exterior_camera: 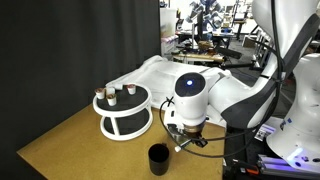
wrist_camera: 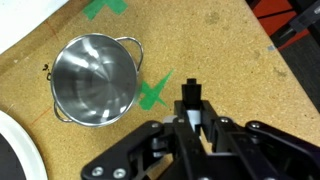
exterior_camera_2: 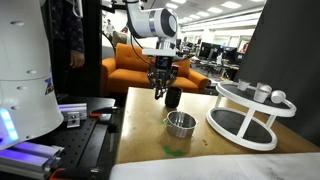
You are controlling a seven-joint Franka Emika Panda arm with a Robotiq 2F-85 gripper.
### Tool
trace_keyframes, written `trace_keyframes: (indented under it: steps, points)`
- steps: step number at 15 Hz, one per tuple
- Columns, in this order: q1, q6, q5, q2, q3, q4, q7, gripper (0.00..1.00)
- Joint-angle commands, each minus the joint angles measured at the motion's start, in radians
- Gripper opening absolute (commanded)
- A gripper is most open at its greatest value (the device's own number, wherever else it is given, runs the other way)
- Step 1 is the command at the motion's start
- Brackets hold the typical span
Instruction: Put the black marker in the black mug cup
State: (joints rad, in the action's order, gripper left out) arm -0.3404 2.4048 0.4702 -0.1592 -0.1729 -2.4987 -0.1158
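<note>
My gripper is shut on the black marker, whose black end sticks out past the fingertips with a white section between the jaws. In an exterior view the gripper hangs above the table just beside the black mug. In an exterior view the gripper is above and to the right of the mug, which stands upright near the table's front edge. The mug is out of the wrist view.
A shiny metal cup with small handles stands on the cork-coloured table, also seen in an exterior view. Green tape marks lie beside it. A white two-tier round stand with small items is nearby.
</note>
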Motion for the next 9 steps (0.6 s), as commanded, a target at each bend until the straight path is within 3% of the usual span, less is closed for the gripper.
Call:
trace_keyframes:
  steps: [1,6,9]
  points:
    - [0.065,0.136,-0.048,0.055,-0.028,-0.075,-0.145,0.05]
    - [0.162,0.455,-0.194,0.053,-0.028,-0.182,-0.427,0.05]
    - [0.214,0.603,-0.378,0.046,-0.074,-0.222,-0.644,0.05]
